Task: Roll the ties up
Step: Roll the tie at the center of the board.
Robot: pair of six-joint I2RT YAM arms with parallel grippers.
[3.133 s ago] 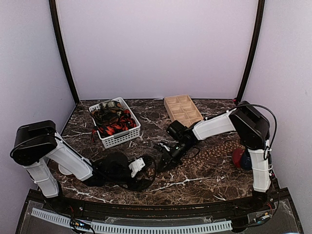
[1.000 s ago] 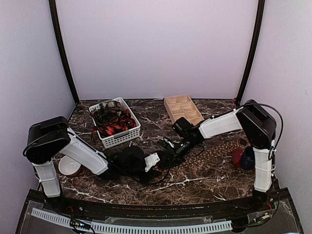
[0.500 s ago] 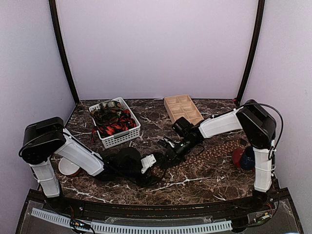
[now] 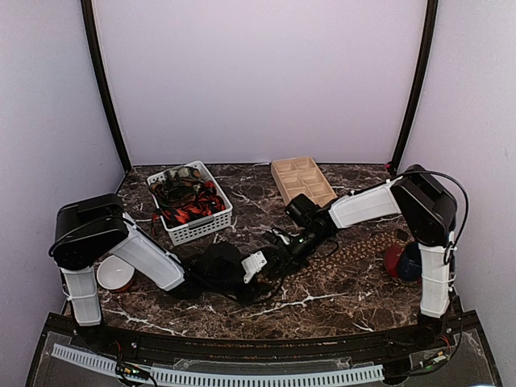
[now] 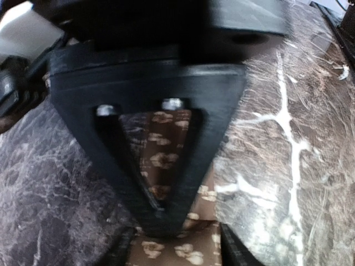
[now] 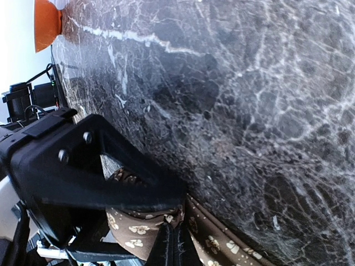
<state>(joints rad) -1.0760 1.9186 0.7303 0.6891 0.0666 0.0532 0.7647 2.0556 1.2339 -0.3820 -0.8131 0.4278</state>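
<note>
top view: both arms reach low over the marble table [image 4: 339,294] and meet about mid-frame. the left gripper [image 4: 268,260] and right gripper [image 4: 284,246] are practically nose to nose. the brown tie [image 4: 355,246] lies flat on the table and runs from that meeting spot out toward the right side of the frame.

right wrist view: its own fingers [image 6: 166,249] sit at the bottom edge, pressed tight together and pinching the tie. a folded bit of tan-dotted fabric bunches up just left of them. a black triangular finger [image 6: 111,177] from the other gripper sits right over that bunch.

left wrist view is blurry. another triangular finger fills the middle, with the tie showing through its cut-out and below it. the left gripper's own fingers [image 5: 236,252] only peek in at the bottom corners. they're spread apart with the tie between them, so not clamped on anything.

upper left of the top view there's a white basket [image 4: 197,230] with more ties [image 4: 185,201], red-and-black ones, piled in it. a wooden tray [image 4: 278,167] sits at upper middle and a white bowl [image 4: 113,276] at the left by the left arm's base.
</note>
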